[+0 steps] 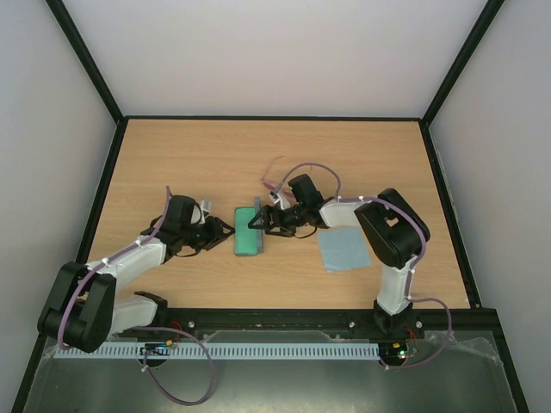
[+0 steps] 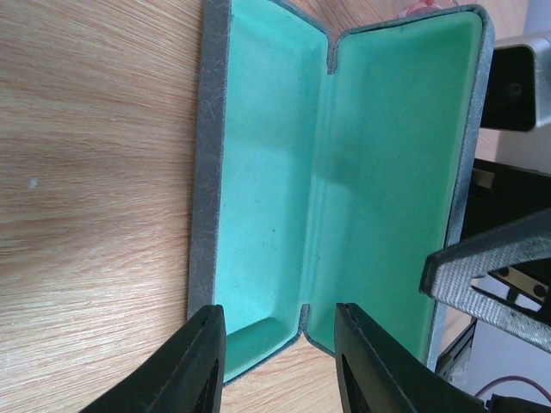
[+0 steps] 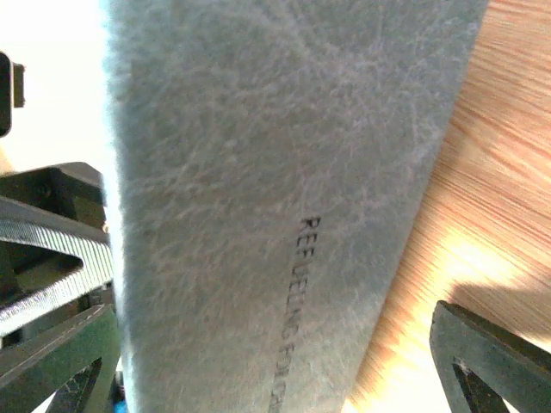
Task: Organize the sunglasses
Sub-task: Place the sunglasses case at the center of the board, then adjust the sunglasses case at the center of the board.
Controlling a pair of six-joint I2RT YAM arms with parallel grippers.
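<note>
The grey-blue case point(image 1: 248, 232) lies open in the middle of the table, green lining up point(image 2: 275, 172). Its lid stands tilted up. My left gripper point(image 1: 225, 234) is open and empty at the case's near end, fingers point(image 2: 202, 361) straddling the hinge corner point(image 2: 280, 323). My right gripper point(image 1: 256, 220) is open on the other side, the lid's grey outer face point(image 3: 258, 172) filling the space between its fingers point(image 3: 275, 344). One right finger point(image 2: 486, 275) sits at the lid's rim. The sunglasses are partly hidden. Much of the pink frame point(image 2: 424, 9) shows beyond the case's far end.
A square light-blue cloth point(image 1: 343, 249) lies flat to the right of the case, under the right arm. Black frame rails and white walls bound the wooden table point(image 1: 275, 146). Purple cables loop over both arms.
</note>
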